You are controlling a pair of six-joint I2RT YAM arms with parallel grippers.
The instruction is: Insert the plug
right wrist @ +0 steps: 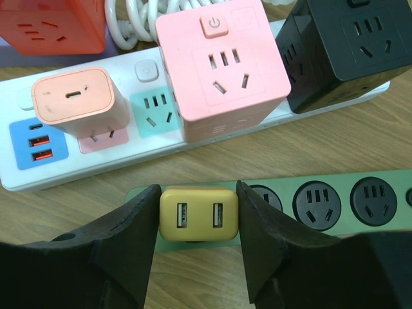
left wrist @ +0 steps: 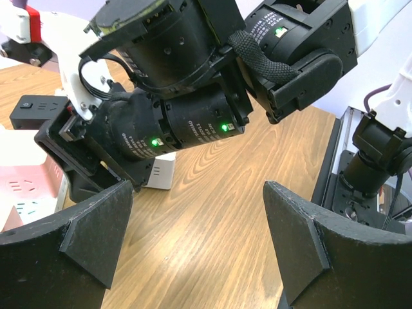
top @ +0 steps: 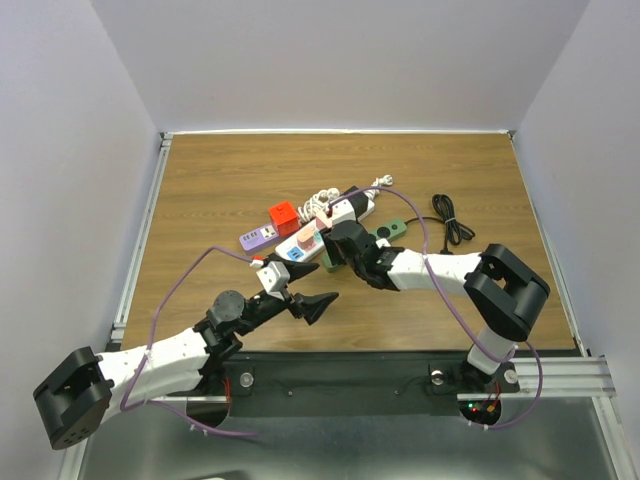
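A yellow two-port USB plug (right wrist: pixel 198 214) sits between my right gripper's fingers (right wrist: pixel 138 232). The right gripper (right wrist: pixel 198 205) is closing on it. The plug is over the leftmost socket of a green power strip (right wrist: pixel 341 179), and a dark socket edge shows just under it. I cannot tell how deep it sits. In the top view the right gripper (top: pixel 341 246) is over the green strip's (top: pixel 396 229) left end. My left gripper (top: pixel 316 306) is open and empty above bare wood (left wrist: pixel 199 219), close to the right arm's wrist.
A white power strip (right wrist: pixel 84 172) lies just behind the green one, carrying an orange adapter (right wrist: pixel 74 100), a pink cube (right wrist: pixel 222 64) and a black cube (right wrist: pixel 347 45). A red cube (top: pixel 283 216), a purple strip (top: pixel 257 238) and a coiled black cable (top: pixel 452 220) lie nearby.
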